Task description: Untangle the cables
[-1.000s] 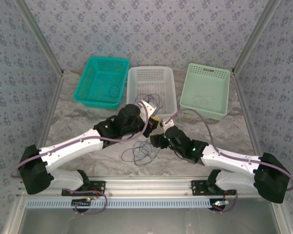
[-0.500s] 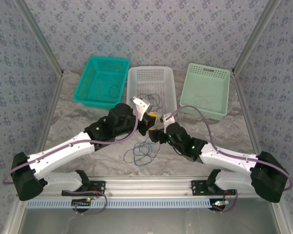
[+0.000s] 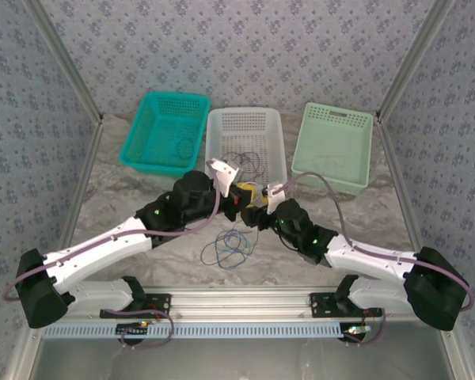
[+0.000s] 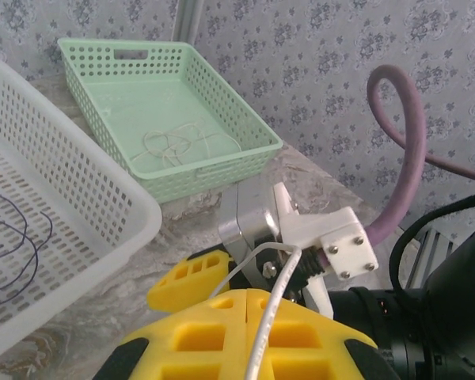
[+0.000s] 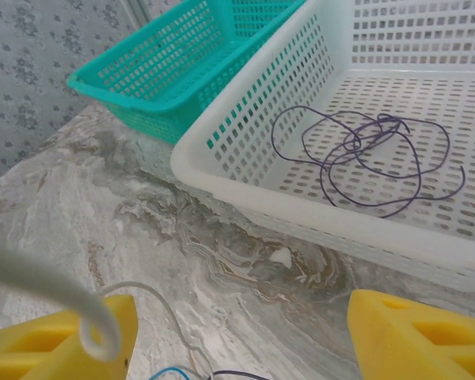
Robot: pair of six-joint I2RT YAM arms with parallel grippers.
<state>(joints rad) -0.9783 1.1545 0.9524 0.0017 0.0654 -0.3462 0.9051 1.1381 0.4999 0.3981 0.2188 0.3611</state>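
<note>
Left gripper (image 4: 246, 317) jaws clenched on white cable (image 4: 269, 305); right gripper (image 5: 241, 307) jaws spread wide, released, above the marble counter (image 5: 79, 182).

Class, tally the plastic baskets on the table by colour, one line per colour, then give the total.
Teal plastic mesh basket: 1
White plastic mesh basket: 1
Pale green plastic mesh basket: 1
Total: 3
</note>
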